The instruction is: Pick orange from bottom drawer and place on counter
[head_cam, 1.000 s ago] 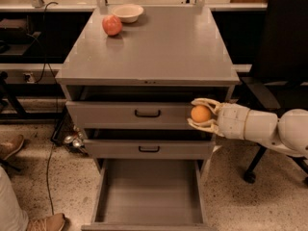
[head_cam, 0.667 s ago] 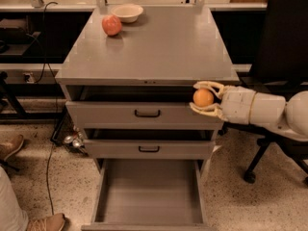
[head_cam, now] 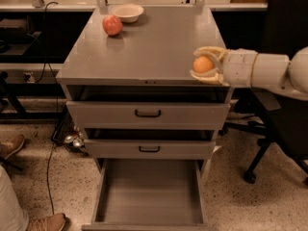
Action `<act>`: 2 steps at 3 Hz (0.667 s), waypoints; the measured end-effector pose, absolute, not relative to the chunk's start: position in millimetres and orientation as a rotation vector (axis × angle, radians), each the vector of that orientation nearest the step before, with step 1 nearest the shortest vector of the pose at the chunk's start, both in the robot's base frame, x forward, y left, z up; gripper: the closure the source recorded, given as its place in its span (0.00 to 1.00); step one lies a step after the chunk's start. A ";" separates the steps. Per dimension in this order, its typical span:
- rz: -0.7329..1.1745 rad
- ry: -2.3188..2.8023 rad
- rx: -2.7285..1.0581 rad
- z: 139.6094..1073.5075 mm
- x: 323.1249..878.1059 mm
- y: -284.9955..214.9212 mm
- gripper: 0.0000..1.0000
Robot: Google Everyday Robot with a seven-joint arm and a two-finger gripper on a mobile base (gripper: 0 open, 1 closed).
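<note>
My gripper (head_cam: 202,64) comes in from the right and is shut on the orange (head_cam: 202,64), a small round light-orange fruit. It holds the fruit over the front right corner of the counter (head_cam: 154,42), the flat grey top of the cabinet. The orange does not touch the surface. The bottom drawer (head_cam: 150,196) is pulled out below and its grey floor is bare.
A reddish apple-like fruit (head_cam: 112,25) and a white bowl (head_cam: 127,12) sit at the back left of the counter. Two upper drawers with black handles (head_cam: 147,113) are slightly open. A black office chair (head_cam: 281,109) stands to the right. Shoes (head_cam: 12,146) and cables lie at left.
My gripper has lifted the orange from in front of the top drawer up to counter height, over the front right corner.
</note>
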State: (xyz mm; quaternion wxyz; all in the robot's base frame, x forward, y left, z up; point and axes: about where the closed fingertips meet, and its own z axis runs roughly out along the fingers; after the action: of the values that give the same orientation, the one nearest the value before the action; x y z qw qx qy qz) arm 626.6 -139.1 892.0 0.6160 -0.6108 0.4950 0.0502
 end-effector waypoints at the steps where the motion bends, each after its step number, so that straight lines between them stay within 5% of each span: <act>1: 0.174 1.173 -1.398 904.7 662.0 -136.1 1.00; 2: 0.245 1.202 -1.387 913.7 700.3 -131.6 1.00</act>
State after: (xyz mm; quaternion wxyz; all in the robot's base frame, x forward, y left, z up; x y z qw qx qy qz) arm 700.3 -131.6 913.7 0.6010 -0.5986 0.5189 0.1056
